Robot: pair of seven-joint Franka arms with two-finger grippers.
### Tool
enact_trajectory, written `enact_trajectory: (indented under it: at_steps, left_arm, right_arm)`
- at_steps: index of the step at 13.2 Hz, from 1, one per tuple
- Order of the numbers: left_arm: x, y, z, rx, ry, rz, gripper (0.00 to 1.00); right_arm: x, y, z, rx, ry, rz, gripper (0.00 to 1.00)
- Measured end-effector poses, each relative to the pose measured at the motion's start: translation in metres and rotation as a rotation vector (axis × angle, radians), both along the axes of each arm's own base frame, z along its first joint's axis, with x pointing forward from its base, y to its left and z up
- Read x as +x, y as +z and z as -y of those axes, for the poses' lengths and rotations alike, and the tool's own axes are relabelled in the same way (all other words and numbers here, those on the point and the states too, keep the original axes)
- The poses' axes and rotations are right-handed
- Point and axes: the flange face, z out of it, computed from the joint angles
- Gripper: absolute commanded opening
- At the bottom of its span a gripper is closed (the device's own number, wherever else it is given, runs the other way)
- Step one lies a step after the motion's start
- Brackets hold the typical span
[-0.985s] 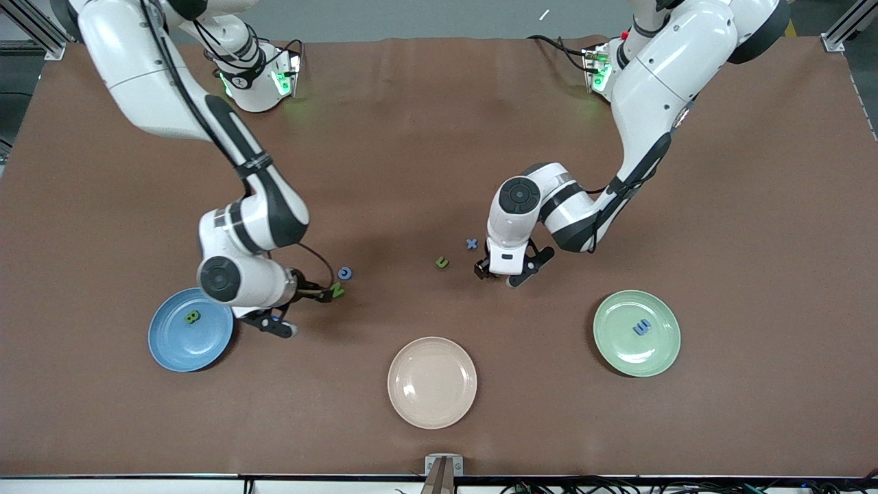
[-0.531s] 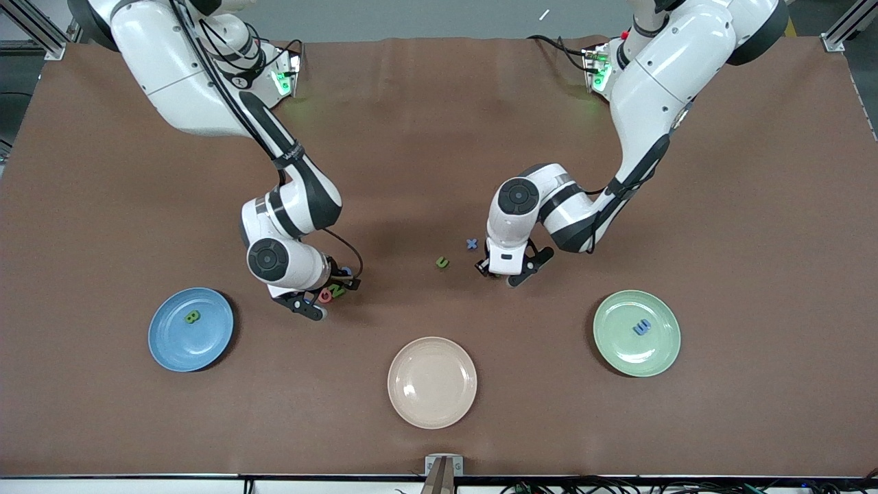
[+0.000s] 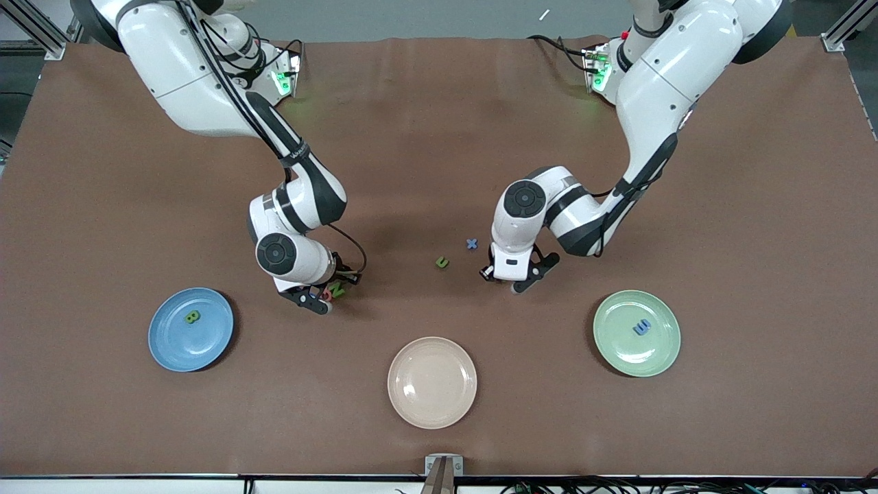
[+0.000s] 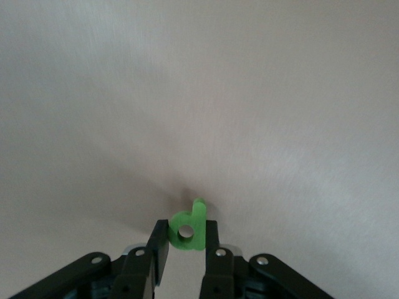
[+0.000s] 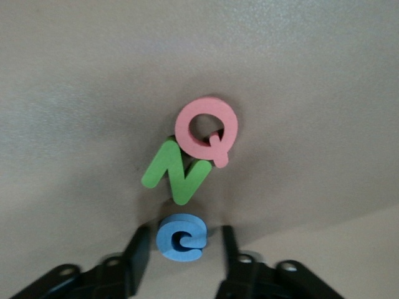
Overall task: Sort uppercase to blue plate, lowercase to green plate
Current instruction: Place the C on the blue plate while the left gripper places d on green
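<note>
Green foam, lowercase p (image 4: 188, 232): pinched upright between the fingers of my left gripper (image 3: 504, 276), low over the tabletop (image 3: 754, 240).

Green lowercase u (image 3: 442, 262): flat on the tabletop, near my left gripper, at its nine o'clock in the front view.

Blue lowercase x (image 3: 472, 243): just beside the u, at its one o'clock.

Blue lowercase m (image 3: 641, 327): lying in the green plate (image 3: 621, 357), near that plate's middle. The plate sits at four o'clock from my left gripper, toward the left arm's end of the tabletop.

Blue capital G (image 5: 181, 237): on the tabletop, between the fingers of my right gripper (image 3: 336, 285). The fingers are spread, one on each side of the letter, with a thin gap showing on both sides.

Green capital N (image 5: 176, 172): flat, just beside the G.

Pink-red capital (image 5: 206, 131): flat, one edge overlapping a tip of the N.

Green capital B (image 3: 192, 317): lying in the blue plate (image 3: 206, 346), a little toward that plate's twelve o'clock. The plate sits at eight o'clock from my right gripper, toward the right arm's end of the tabletop.

Beige plate (image 3: 432, 383): between the two coloured plates, nearer the front camera than both, at six o'clock from the u.
</note>
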Motion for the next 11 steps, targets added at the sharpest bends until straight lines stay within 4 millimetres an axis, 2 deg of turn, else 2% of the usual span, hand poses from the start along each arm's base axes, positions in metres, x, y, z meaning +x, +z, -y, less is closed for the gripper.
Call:
enact_trajectory:
  at_steps: [2, 4, 5, 7, 8, 9, 10, 11]
  left_arm:
    - [0.018, 0.028, -0.026, 0.065, -0.053, 0.01, 0.0]
    - [0.041, 0.056, -0.069, 0.127, -0.112, 0.014, 0.0]
    - [0.052, 0.064, -0.093, 0.146, -0.136, 0.011, 0.0]
    - [0.073, 0.065, -0.149, 0.169, -0.191, -0.012, 0.01]
    - [0.081, 0.061, -0.18, 0.176, -0.221, -0.031, 0.01]
    - [0.088, 0.055, -0.211, 0.178, -0.242, -0.05, 0.02]
    - [0.093, 0.049, -0.233, 0.174, -0.248, -0.064, 0.07]
    - [0.096, 0.042, -0.249, 0.167, -0.237, -0.074, 0.07]
  right_arm:
    - [0.0, 0.001, 0.0, 0.0, -0.001, 0.001, 0.13]
    - [0.0, 0.001, 0.0, 0.0, -0.001, 0.001, 0.1]
    - [0.0, 0.002, 0.0, 0.0, -0.001, 0.001, 0.1]
    - [0.008, 0.012, 0.004, -0.007, 0.006, 0.002, 0.09]
    - [0.017, 0.024, 0.013, -0.011, 0.019, -0.001, 0.1]
    - [0.032, 0.039, 0.03, -0.008, 0.039, 0.0, 0.1]
    - [0.047, 0.053, 0.052, 0.003, 0.067, 0.011, 0.1]
    - [0.06, 0.064, 0.079, 0.018, 0.104, 0.029, 0.1]
